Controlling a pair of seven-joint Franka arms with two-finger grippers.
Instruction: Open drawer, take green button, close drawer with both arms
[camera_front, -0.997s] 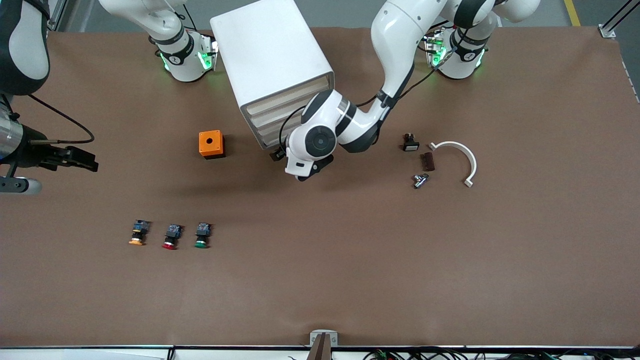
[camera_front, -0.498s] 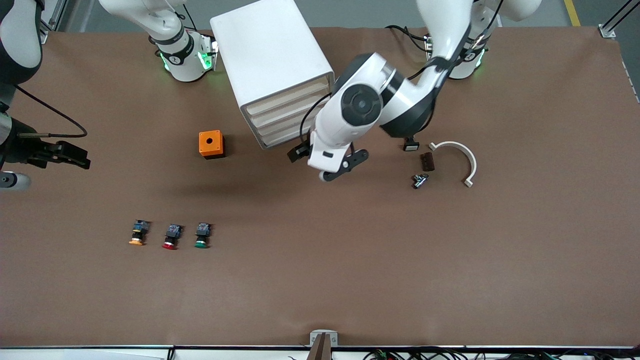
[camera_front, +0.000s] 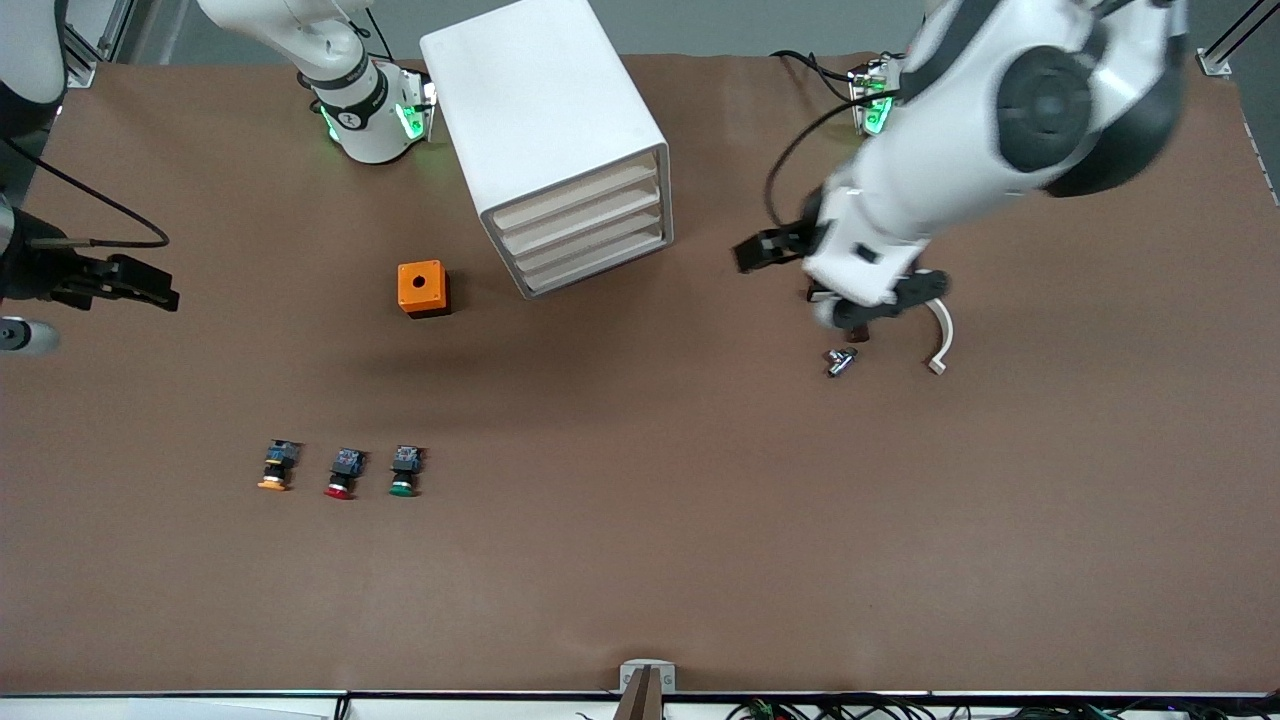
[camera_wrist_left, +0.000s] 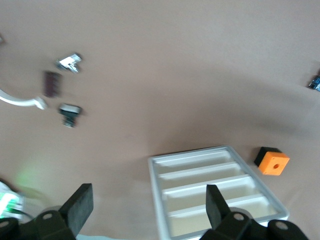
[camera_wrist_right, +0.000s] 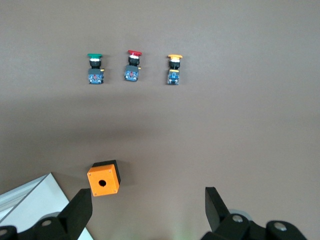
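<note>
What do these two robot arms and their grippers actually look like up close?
Both arms are glossy white rounded shells with black joint sections. The left arm has a round black disc at one joint; the right arm stands on a white base with green lights. Thin black cables run along them. The left gripper and right gripper are black, each with two flat fingers.

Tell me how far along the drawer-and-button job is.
All four drawers of the cabinet look shut. The green button lies on the table, taken out. Nothing is in hand: left pincer open above small parts, right pincer open. Nothing remains.
</note>
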